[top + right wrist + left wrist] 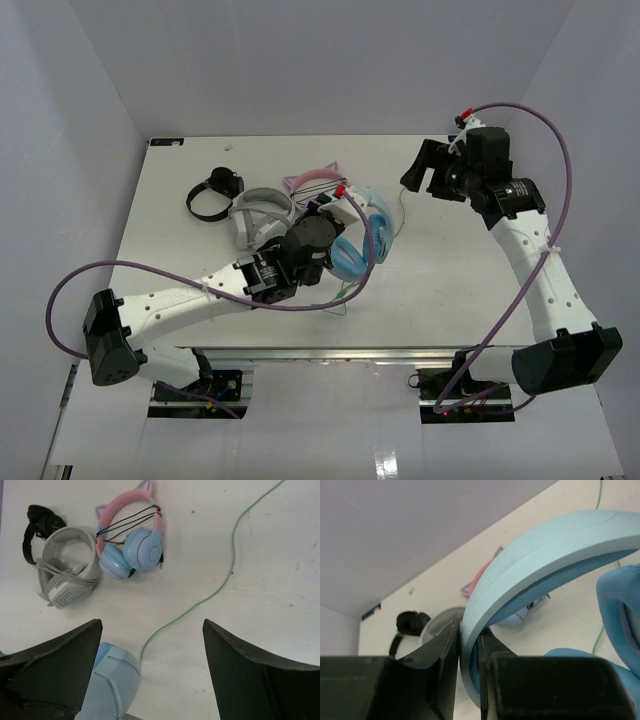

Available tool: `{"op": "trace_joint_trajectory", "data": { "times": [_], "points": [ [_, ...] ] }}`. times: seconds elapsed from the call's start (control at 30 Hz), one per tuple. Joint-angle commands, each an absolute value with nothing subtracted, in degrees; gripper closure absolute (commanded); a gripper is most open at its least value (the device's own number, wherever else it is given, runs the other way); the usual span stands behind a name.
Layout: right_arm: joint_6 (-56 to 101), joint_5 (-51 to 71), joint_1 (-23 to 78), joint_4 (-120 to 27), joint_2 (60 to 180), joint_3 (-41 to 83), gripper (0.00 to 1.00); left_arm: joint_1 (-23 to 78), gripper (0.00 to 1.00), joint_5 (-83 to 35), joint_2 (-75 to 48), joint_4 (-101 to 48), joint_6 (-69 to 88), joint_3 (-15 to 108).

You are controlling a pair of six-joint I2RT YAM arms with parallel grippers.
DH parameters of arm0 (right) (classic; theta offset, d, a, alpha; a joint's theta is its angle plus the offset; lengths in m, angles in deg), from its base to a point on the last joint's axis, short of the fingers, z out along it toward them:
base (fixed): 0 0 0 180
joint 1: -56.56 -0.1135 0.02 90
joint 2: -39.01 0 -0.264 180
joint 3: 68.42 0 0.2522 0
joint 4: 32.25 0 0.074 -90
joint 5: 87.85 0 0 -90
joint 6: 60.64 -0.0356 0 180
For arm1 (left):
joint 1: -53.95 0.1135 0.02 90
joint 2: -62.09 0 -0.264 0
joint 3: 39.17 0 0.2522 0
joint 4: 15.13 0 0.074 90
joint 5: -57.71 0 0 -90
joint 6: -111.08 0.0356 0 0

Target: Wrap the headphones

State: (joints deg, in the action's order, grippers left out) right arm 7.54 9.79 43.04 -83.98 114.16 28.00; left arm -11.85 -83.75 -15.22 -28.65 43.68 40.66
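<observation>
Left arm is reaching across the middle of the white table (455, 290), and the left gripper (468, 631) has its jaws pinched tight on the light-blue over-ear headphones (352, 258), right on the smooth curved headband (545, 545), which arches up and away to the right in the left wrist view. The headphones sit near the table's centre, just right of the other sets, with one padded cup (112, 685) showing at the bottom of the right wrist view. Over on the right, the right gripper (150, 627) hovers above the table with its jaws spread wide and nothing between them. Under it runs the long thin pale-green cable (220, 587), snaking loose across the tabletop from the blue cup toward the far right. Behind the task pair lie the pink cat-ear headphones with blue cups (131, 545), a black cord looped across them; beside them a grey-white pair (67, 575) with its cord wound on, and furthest left a small black pair (40, 522).
</observation>
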Motion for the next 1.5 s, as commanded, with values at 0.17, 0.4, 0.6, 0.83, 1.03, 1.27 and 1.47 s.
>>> {"op": "trace_joint_trajectory", "data": {
  "times": [0.17,0.4,0.6,0.83,1.03,1.27,1.47],
  "points": [
    [16.0,1.3,38.6,-62.3,99.5,15.1,0.14,6.4,1.0,-52.1,-9.7,-54.9,4.9,46.3],
    [23.2,-0.6,24.6,-59.1,99.2,13.5,0.07,12.8,1.0,-44.5,-8.5,-57.7,-0.5,44.6],
    [25.4,-9.2,12.4,-56.7,102.6,11.4,0.03,15.8,1.0,-38.7,-7.9,-57.4,-3.7,42.8],
    [25.2,-23.4,4.6,-54.4,105.8,8.2,0.02,16.0,1.0,-36.8,-6.5,-56.2,-5.2,40.8],
    [24.9,-34.9,-1.0,-52.4,106.8,4.1,0.04,16.0,1.0,-36.9,-4.8,-55.3,-5.8,39.4],
    [25.1,-36.8,-1.8,-51.2,108.0,1.2,0.08,16.0,1.0,-36.6,-3.5,-54.7,-6.4,38.9],
    [24.9,-37.4,-1.9,-50.5,108.5,-1.4,0.22,16.0,1.0,-37.2,-2.3,-53.8,-7.1,37.6]
  ]
}}
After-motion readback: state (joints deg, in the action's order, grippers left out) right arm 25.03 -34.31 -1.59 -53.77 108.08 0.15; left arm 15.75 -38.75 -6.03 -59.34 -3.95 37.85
